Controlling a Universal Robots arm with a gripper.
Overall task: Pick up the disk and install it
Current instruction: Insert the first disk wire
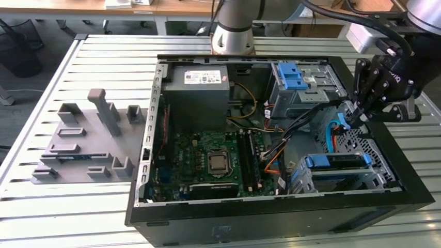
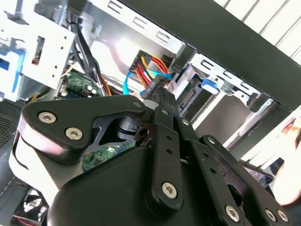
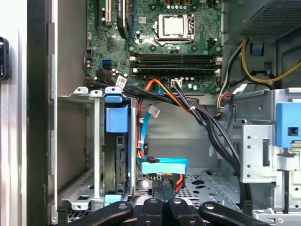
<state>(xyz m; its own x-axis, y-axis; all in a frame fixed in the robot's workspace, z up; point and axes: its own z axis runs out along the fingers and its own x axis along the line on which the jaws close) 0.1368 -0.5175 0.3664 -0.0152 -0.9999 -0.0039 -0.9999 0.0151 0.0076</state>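
The disk (image 1: pixel 335 161) sits in its blue carrier inside the lower drive cage (image 1: pixel 372 178) of the open computer case (image 1: pixel 276 217), on the slatted tabletop (image 1: pixel 69 217). In the first wrist view it stands on edge in the bay (image 3: pixel 116 150). The gripper (image 1: pixel 350 120) hangs beside the cage, fingers (image 3: pixel 159 188) drawn together on a blue data cable connector (image 3: pixel 163 166). Black and orange cable bundles (image 3: pixel 207 122) cross nearby. A grey fixture (image 1: pixel 86 139) lies outside the case.
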